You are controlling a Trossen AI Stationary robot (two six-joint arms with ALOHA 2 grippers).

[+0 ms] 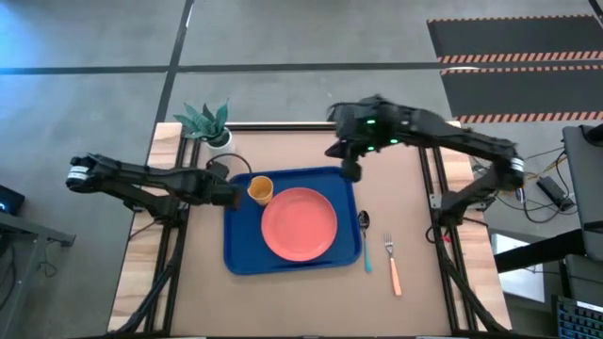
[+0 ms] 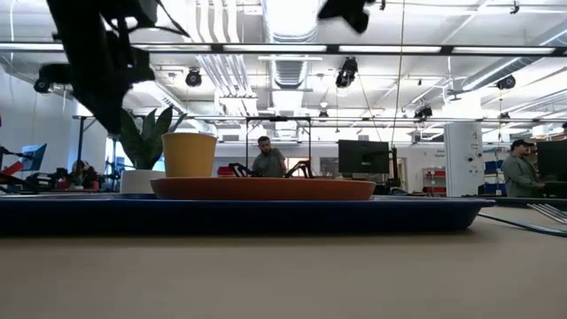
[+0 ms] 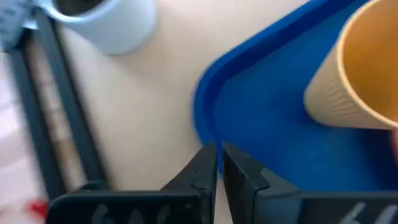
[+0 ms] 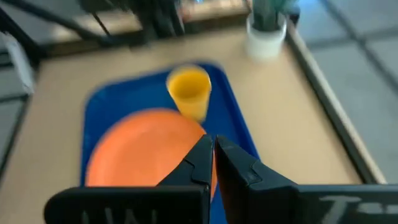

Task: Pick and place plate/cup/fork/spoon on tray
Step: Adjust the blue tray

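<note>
The blue tray (image 1: 243, 252) lies in the middle of the table. The coral-pink plate (image 1: 299, 223) rests flat on it. The orange-yellow cup (image 1: 260, 189) stands upright in the tray's far left corner. The spoon (image 1: 366, 240) and the fork (image 1: 392, 266) lie on the table right of the tray. My left gripper (image 1: 232, 195) is shut and empty, raised over the tray's left rim (image 3: 205, 118), left of the cup (image 3: 357, 74). My right gripper (image 1: 350, 172) is shut and empty, high above the tray's far right corner, looking down on the cup (image 4: 189, 90) and plate (image 4: 146, 152).
A white pot with a green plant (image 1: 212, 127) stands at the table's far left corner, close behind my left arm. The table's dark frame rails (image 1: 433, 198) run along both sides. People and monitors show in the room beyond the table (image 2: 266, 159).
</note>
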